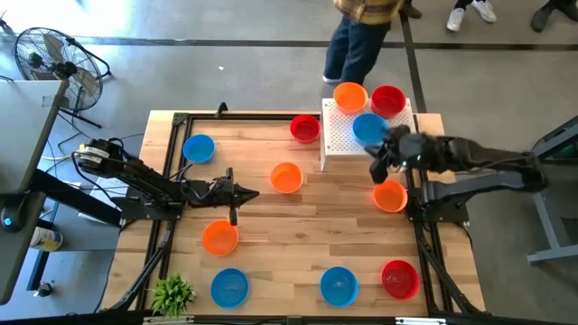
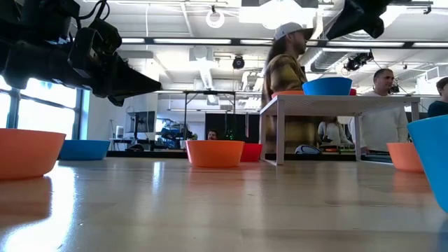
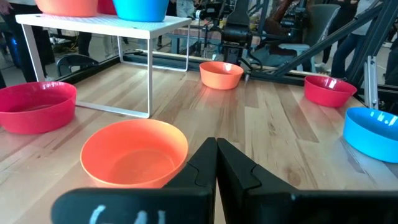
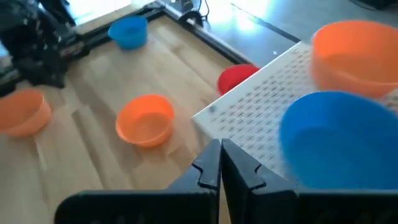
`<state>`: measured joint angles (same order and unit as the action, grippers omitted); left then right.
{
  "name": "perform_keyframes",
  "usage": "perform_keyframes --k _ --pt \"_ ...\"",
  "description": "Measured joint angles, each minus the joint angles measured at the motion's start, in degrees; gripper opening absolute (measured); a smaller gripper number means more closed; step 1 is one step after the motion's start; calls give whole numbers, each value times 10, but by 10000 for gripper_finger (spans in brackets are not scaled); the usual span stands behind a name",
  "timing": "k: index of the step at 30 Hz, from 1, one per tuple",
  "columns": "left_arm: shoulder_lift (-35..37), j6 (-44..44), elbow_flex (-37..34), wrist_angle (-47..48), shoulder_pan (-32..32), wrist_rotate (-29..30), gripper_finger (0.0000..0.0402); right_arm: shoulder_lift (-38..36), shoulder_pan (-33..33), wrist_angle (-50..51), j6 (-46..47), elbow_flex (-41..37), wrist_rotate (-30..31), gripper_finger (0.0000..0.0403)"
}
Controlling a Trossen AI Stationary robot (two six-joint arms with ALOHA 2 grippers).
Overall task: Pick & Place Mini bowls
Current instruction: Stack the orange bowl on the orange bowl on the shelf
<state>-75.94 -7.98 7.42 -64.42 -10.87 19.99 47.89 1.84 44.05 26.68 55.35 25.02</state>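
Mini bowls in red, orange and blue lie scattered on the wooden table. An orange bowl (image 1: 350,97), a red bowl (image 1: 387,100) and a blue bowl (image 1: 368,128) stand on top of the white perforated box (image 1: 339,144) at the back right. My right gripper (image 4: 219,155) is shut and empty. It hangs slanting down over the box's near edge (image 1: 377,168), beside the blue bowl (image 4: 339,137). My left gripper (image 3: 216,163) waits shut and level at mid-left (image 1: 248,194), pointing at an orange bowl (image 3: 134,152).
On the table stand a red bowl (image 1: 305,128), orange bowls (image 1: 286,178) (image 1: 219,237) (image 1: 390,196), blue bowls (image 1: 199,149) (image 1: 229,287) (image 1: 338,285) and a red bowl (image 1: 399,278). A small green plant (image 1: 172,293) sits at the near left corner. People stand beyond the far edge.
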Motion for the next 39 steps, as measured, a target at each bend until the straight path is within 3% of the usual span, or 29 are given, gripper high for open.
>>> perform_keyframes --k 9,17,24,32,35,39 --pt "0 0 0 6 0 0 1 108 -214 33 186 0 113 3" --pt "0 -3 0 16 0 0 1 177 -304 185 487 0 106 52" --pt "0 -4 0 16 0 0 1 243 -292 300 630 0 5 115" --pt "0 -9 0 16 0 0 1 303 -222 318 618 -4 -30 119" --pt "0 -9 0 16 0 0 1 300 -193 291 603 -46 -53 111" --pt "0 -9 0 16 0 -13 1 270 -168 175 585 -128 -78 107"
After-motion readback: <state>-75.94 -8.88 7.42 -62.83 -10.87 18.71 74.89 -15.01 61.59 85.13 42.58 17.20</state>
